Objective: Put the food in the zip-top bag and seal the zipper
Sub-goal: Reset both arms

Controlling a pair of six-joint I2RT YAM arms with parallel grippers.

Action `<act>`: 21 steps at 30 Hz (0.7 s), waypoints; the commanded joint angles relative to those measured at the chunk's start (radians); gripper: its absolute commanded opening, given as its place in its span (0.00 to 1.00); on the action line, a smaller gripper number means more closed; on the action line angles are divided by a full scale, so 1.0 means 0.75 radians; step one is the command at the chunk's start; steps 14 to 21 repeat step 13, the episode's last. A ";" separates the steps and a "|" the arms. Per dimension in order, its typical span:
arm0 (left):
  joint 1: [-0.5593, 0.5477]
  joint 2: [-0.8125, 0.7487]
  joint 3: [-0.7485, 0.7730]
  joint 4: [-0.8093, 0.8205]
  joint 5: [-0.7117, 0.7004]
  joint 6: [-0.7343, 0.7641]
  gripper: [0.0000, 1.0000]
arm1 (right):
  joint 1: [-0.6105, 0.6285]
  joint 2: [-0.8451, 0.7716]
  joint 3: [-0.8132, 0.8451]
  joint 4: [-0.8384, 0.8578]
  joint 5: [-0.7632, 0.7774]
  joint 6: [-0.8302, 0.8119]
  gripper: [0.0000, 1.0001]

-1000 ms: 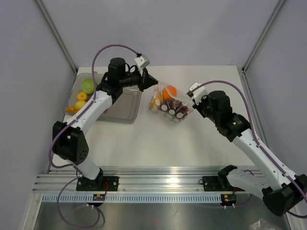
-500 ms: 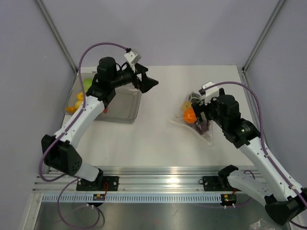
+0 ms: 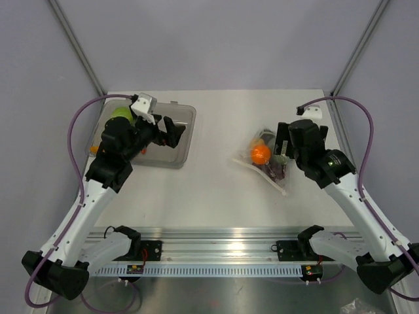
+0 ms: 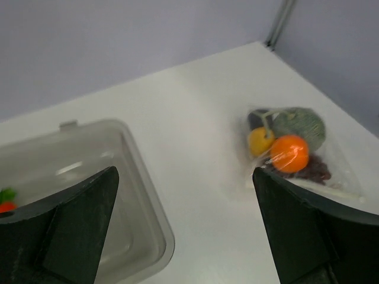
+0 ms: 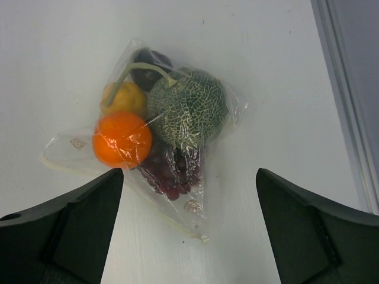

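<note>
Lying flat on the worktop, right of centre, the zip-top bag holds an orange, a netted green melon, a yellow piece and dark grapes. The right end effector hangs above it, fingers spread, touching nothing. The left end effector, likewise spread and empty, hovers over the grey tray, well apart from the bag.

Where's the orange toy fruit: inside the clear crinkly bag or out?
Inside. Right wrist view: glossy wrinkled film of the bag covers the orange, beside a netted green melon.
</note>
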 commanded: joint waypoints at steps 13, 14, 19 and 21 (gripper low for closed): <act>0.002 -0.325 -0.303 -0.188 -0.564 -0.158 0.99 | -0.002 -0.014 -0.123 -0.068 0.276 0.448 1.00; 0.002 -0.325 -0.303 -0.188 -0.564 -0.158 0.99 | -0.002 -0.014 -0.123 -0.068 0.276 0.448 1.00; 0.002 -0.325 -0.303 -0.188 -0.564 -0.158 0.99 | -0.002 -0.014 -0.123 -0.068 0.276 0.448 1.00; 0.002 -0.325 -0.303 -0.188 -0.564 -0.158 0.99 | -0.002 -0.014 -0.123 -0.068 0.276 0.448 1.00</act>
